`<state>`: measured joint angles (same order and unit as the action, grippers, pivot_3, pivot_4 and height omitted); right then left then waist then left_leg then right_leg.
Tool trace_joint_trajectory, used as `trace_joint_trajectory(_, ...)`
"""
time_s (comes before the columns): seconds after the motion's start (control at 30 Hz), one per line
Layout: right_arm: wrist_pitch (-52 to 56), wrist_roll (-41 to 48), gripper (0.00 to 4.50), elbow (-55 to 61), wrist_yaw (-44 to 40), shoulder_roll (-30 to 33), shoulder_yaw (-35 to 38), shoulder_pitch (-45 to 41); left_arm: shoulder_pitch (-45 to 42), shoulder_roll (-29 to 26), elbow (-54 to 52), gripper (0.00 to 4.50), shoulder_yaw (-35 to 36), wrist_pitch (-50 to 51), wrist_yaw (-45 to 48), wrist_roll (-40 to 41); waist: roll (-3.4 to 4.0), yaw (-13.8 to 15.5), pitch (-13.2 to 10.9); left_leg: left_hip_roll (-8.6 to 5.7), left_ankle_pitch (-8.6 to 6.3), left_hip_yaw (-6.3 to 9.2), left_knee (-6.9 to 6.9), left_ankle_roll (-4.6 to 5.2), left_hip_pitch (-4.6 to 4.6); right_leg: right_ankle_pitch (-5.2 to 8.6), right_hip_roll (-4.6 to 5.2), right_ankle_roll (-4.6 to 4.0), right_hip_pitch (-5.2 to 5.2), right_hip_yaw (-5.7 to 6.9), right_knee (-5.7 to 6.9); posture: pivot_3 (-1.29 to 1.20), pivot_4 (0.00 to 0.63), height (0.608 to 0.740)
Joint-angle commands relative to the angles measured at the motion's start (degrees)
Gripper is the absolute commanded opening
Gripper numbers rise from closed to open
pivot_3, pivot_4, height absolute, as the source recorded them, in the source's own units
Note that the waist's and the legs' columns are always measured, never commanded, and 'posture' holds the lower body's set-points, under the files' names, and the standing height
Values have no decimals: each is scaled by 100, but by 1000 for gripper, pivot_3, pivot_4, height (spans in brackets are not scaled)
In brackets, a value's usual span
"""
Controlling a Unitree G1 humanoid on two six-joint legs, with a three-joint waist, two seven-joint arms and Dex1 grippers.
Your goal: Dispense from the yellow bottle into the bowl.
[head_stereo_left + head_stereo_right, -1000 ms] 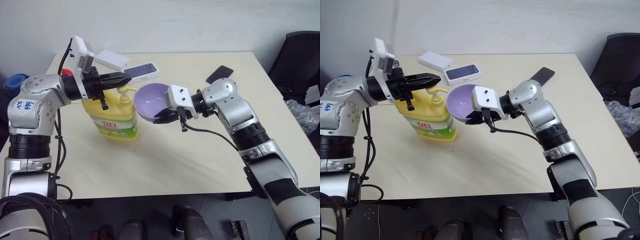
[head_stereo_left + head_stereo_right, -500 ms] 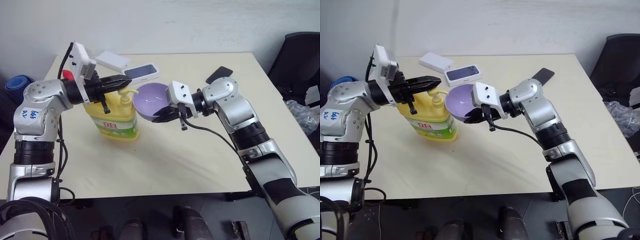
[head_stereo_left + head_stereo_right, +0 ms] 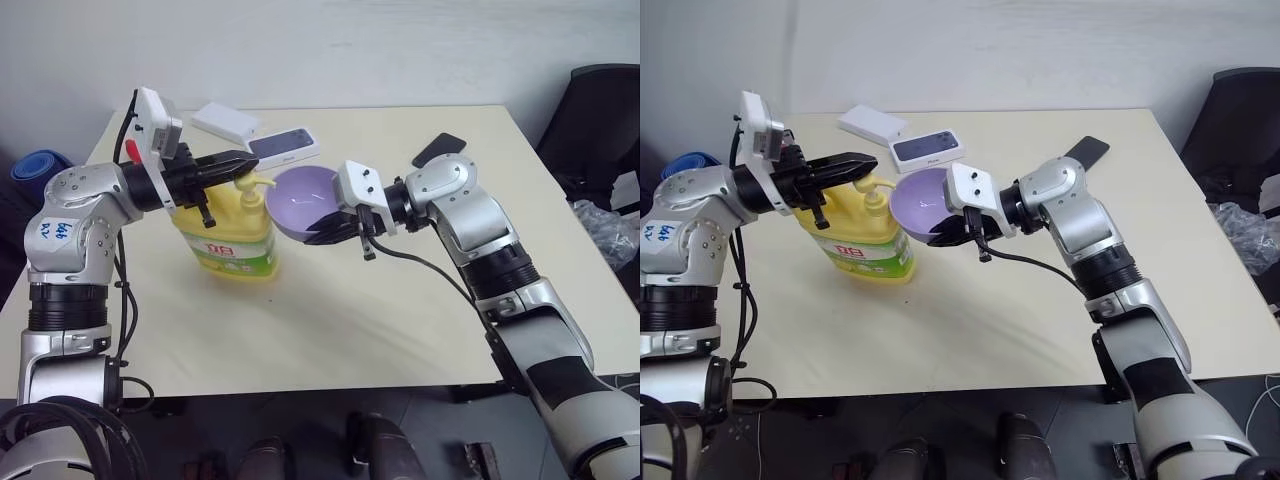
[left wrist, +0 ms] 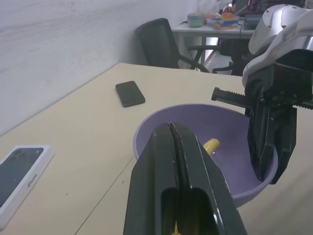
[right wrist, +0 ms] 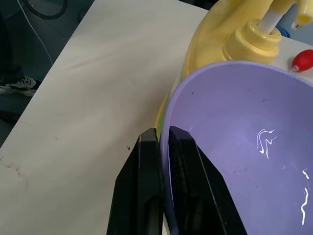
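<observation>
The yellow bottle stands on the table, left of centre. My right gripper holds the bowl just right of its pump. Far behind lie two boxes; a phone lies far right.

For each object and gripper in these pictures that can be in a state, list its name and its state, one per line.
yellow bottle: upright on the table, pump under the left gripper.
bowl: held off the table, tilted, at the pump spout.
left gripper: fingers shut, over the pump head.
right gripper: shut on the bowl's rim.
black phone: lying flat.
</observation>
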<state>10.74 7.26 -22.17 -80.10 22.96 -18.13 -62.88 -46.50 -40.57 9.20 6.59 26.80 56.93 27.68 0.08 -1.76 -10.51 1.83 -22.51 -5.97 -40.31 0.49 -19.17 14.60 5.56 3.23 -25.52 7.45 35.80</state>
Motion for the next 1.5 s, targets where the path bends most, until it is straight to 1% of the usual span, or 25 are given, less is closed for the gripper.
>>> trace_joint_trajectory(0.03, -21, 146, 0, 292, 15, -63, 165, -226, 397, 42, 246, 24, -519, 151, 24, -436, 3, -1, 3, 0, 0, 0, 0, 0, 2, 0, 0, 0, 1, -1, 0, 0, 150, 740)
trace_joint_trajectory(0.37, 36, 159, 0, 290, 54, -96, 184, -247, 590, 125, 484, 24, -593, 5, 64, -551, 17, 2, 27, -1, 0, 0, 0, 0, 9, 0, 2, 0, 7, -5, 1, 0, 150, 740)
trace_joint_trajectory(0.5, 21, 134, 0, 267, 64, -85, 212, -248, 644, 133, 552, 24, -598, -87, 149, -540, 34, 1, 51, -1, 0, -1, 1, 0, 12, 0, 3, 0, 8, -6, 2, 0, 150, 740)
trace_joint_trajectory(0.7, 1, 128, 0, 243, 93, -61, 242, -239, 637, 156, 627, 24, -605, -222, 143, -601, 34, 1, 58, -1, 0, -1, 1, 0, 12, 0, 4, 0, 8, -13, 3, 0, 150, 740)
trace_joint_trajectory(0.8, 1, 115, 0, 258, 97, -31, 235, -215, 475, 328, 670, 24, -268, -443, 131, -322, 34, 2, 59, -2, 0, -1, 1, 0, 12, 0, 4, 0, 8, -15, 3, 0, 150, 740)
trace_joint_trajectory(0.9, -13, 93, 0, 284, 54, 83, 235, -107, 167, 418, 517, 24, 318, -427, 241, 276, 31, 1, 57, -2, 0, -1, 0, 1, 8, 0, 5, 0, 7, -14, 2, 0, 150, 740)
trace_joint_trajectory(1.0, -100, 89, 0, 339, 21, 305, 299, 131, -76, 257, 240, 24, 811, -134, 386, 868, 16, 0, 47, 0, 0, 9, 0, 1, -9, 0, 5, 0, 0, -13, -4, 0, 150, 740)
trace_joint_trajectory(1.13, -167, 197, 0, 694, 45, 770, 527, 703, 22, -247, -361, 24, 1278, 407, 383, 1368, -19, 1, 26, 0, 0, 26, 5, 1, -32, 0, 4, 0, -7, 3, -22, 0, 150, 740)
trace_joint_trajectory(1.2, -378, 185, 0, 794, 109, 1028, 672, 1099, 395, -533, -772, 24, 1505, 666, 433, 1568, -20, 4, 25, -3, 0, 35, 7, 2, -45, 0, 8, 0, -10, 12, -33, 0, 150, 740)
trace_joint_trajectory(1.23, -440, 204, 0, 778, 170, 1144, 773, 1331, 714, -675, -972, 24, 1662, 831, 467, 1678, -20, 5, 25, -5, -1, 36, 9, 3, -44, 0, 10, 0, -10, 12, -32, 0, 150, 740)
trace_joint_trajectory(1.3, -986, 90, 0, 310, 512, 1332, 1033, 1877, 1696, -831, -1433, 24, 2131, 1119, 444, 1857, -18, -6, 26, -6, -1, 33, 18, 3, -38, 0, 12, 0, -7, 10, -39, 0, 150, 740)
trace_joint_trajectory(1.37, -1627, -48, 0, -281, 749, 1447, 1172, 2261, 2730, -783, -1825, 24, 2437, 1111, 454, 1851, -17, 4, 24, -4, -1, 27, 29, 3, -14, 2, 12, 2, 8, 5, -42, 0, 150, 740)
trace_joint_trajectory(1.4, -1858, -94, 0, -491, 817, 1473, 1202, 2339, 3058, -749, -1954, 24, 2493, 1043, 449, 1817, -19, 5, 20, -1, 0, 27, 26, 2, -16, 2, 14, 2, 8, 4, -43, 0, 150, 740)
trace_joint_trajectory(1.47, -2807, -371, 0, -1275, 1000, 1571, 1164, 2510, 4017, -549, -2213, 24, 2495, 653, 466, 1487, -29, 1, -1, 0, 1, 24, 17, 1, -15, 2, 16, 1, 7, -1, -33, 0, 150, 740)
trace_joint_trajectory(1.5, -3029, -378, 0, -1585, 1097, 1545, 1219, 2547, 4349, -451, -2264, 24, 2483, 531, 432, 1395, -27, 2, -1, 4, 3, 23, 15, -2, -15, 2, 25, 1, 6, -5, -34, 0, 150, 740)
